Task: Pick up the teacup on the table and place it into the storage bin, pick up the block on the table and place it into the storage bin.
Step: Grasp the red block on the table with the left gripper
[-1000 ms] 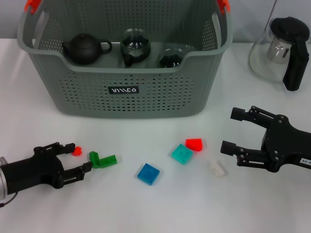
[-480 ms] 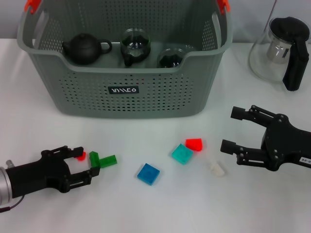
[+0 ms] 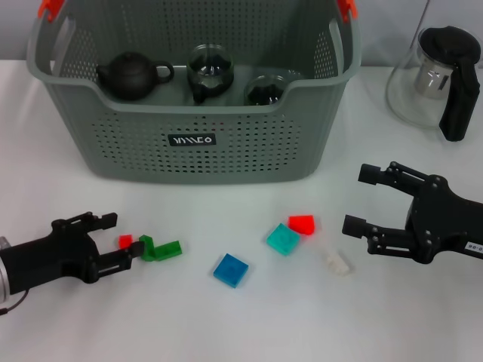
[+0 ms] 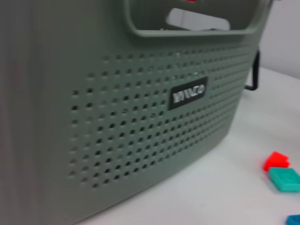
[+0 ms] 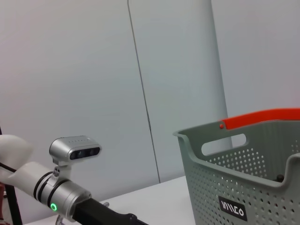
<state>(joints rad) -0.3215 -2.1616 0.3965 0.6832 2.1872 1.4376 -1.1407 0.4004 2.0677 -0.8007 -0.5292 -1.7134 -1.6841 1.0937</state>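
The grey-green storage bin (image 3: 189, 162) stands at the back, and its perforated wall fills the left wrist view (image 4: 140, 117). Inside it are a black teapot (image 3: 134, 74), a glass teapot (image 3: 210, 72) and a small glass teacup (image 3: 264, 89). Low over the table at front left, my left gripper (image 3: 125, 237) is open, with a small red block (image 3: 125, 241) between its fingers. A green block (image 3: 160, 248) lies just beyond the tips. My right gripper (image 3: 355, 200) is open at the right, above a white block (image 3: 339, 262).
Blue (image 3: 230, 270), teal (image 3: 283, 239) and red (image 3: 302, 224) blocks lie on the white table in front of the bin. A glass pitcher (image 3: 434, 75) with a black handle stands at the back right. The right wrist view shows the bin (image 5: 262, 197) and my left arm (image 5: 61, 197).
The left gripper reached right toward the green block, then drew back a little to the left. The small red block sits slightly farther right. The right arm has not moved.
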